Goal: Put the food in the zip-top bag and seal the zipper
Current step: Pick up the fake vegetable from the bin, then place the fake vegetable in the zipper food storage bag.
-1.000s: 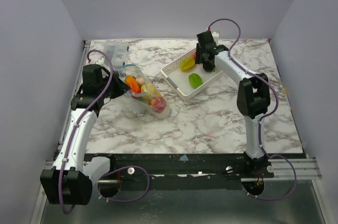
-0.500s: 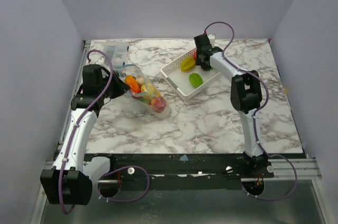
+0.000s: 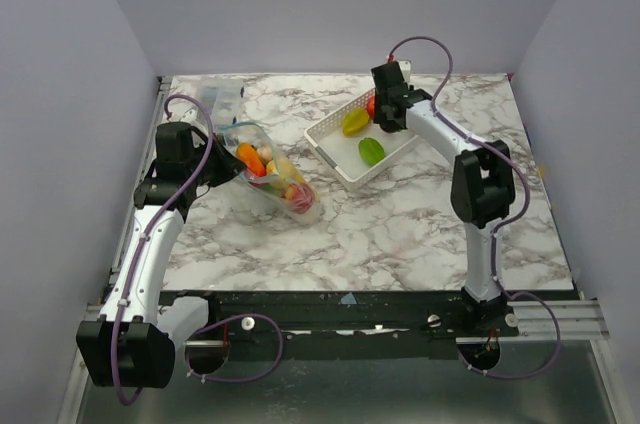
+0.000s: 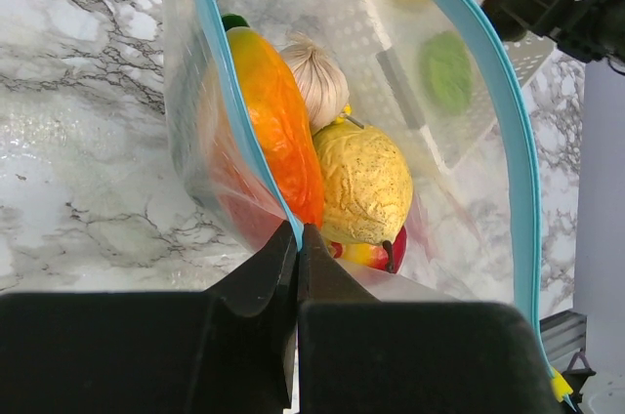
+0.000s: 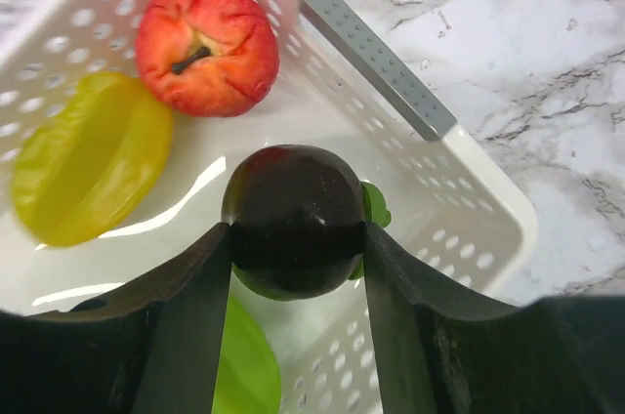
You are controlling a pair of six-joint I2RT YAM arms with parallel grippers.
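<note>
Pinching the near edge of the zip-top bag (image 4: 459, 170), the left hand (image 4: 296, 258) has its two fingers pressed together on the plastic right where the blue-green zipper (image 4: 532, 238) meets them. The mouth of the bag gapes wide, the strip curving away on both sides. The bag lies on its side on the marbled surface (image 3: 400, 234), left of centre, with its mouth toward the left arm.

Inside it, an orange piece (image 4: 269, 111) lies against the near wall. A pale garlic-like bulb (image 4: 317, 77) sits behind it, a bumpy yellow piece (image 4: 361, 180) beside it, and a red piece (image 4: 376, 253) underneath.

The right hand (image 5: 293, 224) is clamped on a dark round piece (image 5: 293, 204), one finger on each flank, with a bit of green cap showing at its edge. It holds that piece over the white perforated basket (image 5: 479, 209), which stands toward the far right of the surface, close beside the bag. Whether the piece touches the basket floor cannot be told.

Three more pieces of food lie in the basket: a red apple-like piece (image 5: 207, 31) near the far wall, a yellow ridged piece (image 5: 88, 175) just beside it, and a green piece (image 5: 244, 365) partly hidden below the hand.

A small clear box (image 3: 220, 96) sits at the far left corner, near the mouth of the bag.
</note>
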